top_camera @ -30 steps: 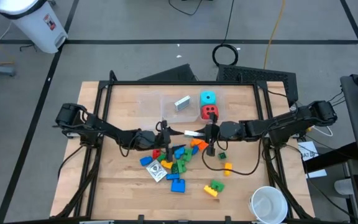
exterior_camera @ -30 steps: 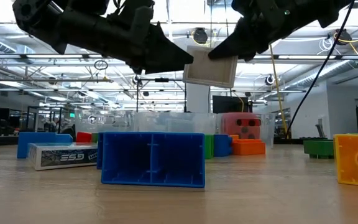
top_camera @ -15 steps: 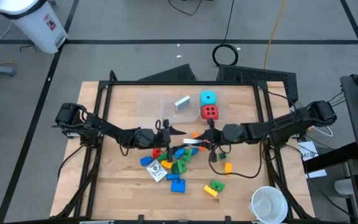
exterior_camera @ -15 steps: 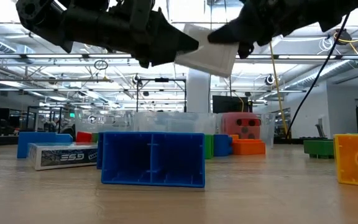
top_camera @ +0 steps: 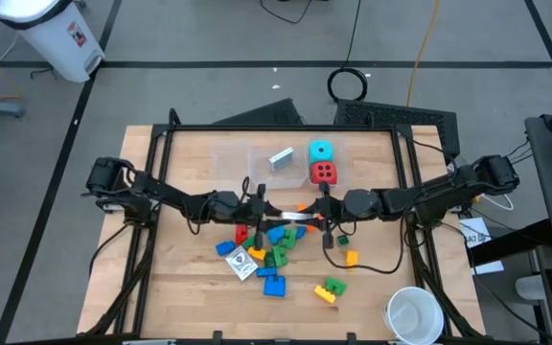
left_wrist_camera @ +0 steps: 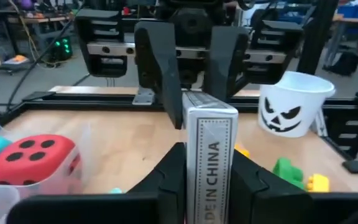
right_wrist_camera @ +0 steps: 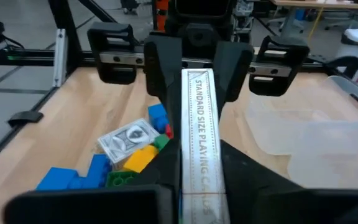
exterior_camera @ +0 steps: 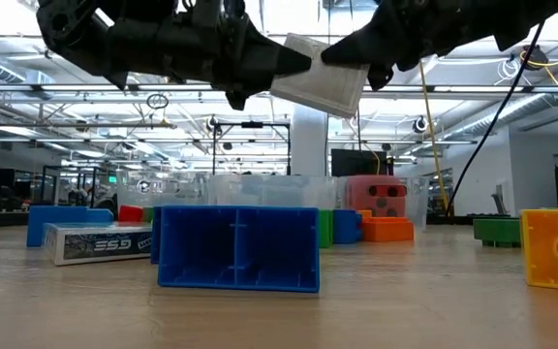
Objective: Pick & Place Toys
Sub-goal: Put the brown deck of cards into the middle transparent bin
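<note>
Grippers meet above table centre: left gripper and right gripper both clamp the card box, held aloft. Brick pile lies beneath toward 6 o'clock; clear bins holding dice at 12; white cup at 4.

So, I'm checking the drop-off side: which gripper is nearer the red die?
Right. In the high view the right gripper sits almost directly below the red die; the left gripper is farther off, across the card box between them.
</note>
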